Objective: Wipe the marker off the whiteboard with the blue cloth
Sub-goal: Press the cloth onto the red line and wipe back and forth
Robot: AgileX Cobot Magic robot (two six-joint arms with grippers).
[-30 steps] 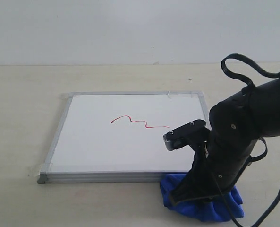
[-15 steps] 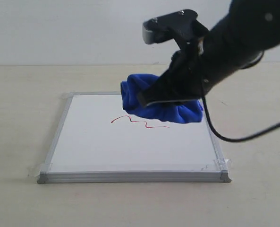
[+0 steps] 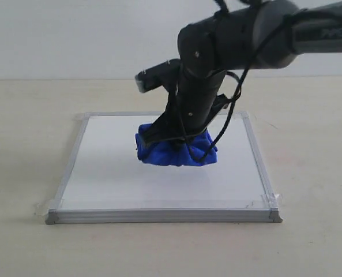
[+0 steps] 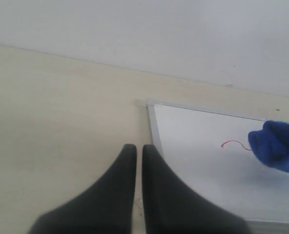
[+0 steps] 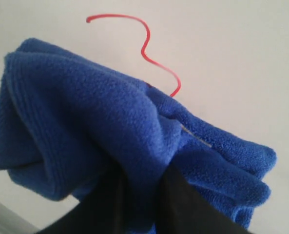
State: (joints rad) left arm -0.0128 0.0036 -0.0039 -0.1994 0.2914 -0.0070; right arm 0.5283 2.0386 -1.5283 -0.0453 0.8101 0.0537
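The blue cloth (image 3: 176, 151) is bright royal, finely ribbed. The whiteboard (image 3: 107, 173) is white, framed silver-grey, its marker line (image 5: 143, 48) red and wavy. The bench (image 3: 26, 115) is beige.

Right wrist view: one end of the thin red wavy marker line (image 5: 143, 50) runs under the bunched royal-blue fluffy microfibre cloth (image 5: 110, 122) and cannot be traced further. The right gripper (image 5: 140, 195) shows only two dark finger stubs, cut by the picture's edge. Exterior view: the line is wholly covered by the cloth and the black arm. Left wrist view: the cloth is cut by the picture's edge, the left gripper (image 4: 139, 148) is out of focus, and part of the flat white silver-framed whiteboard (image 4: 193, 165) lies outside the picture.
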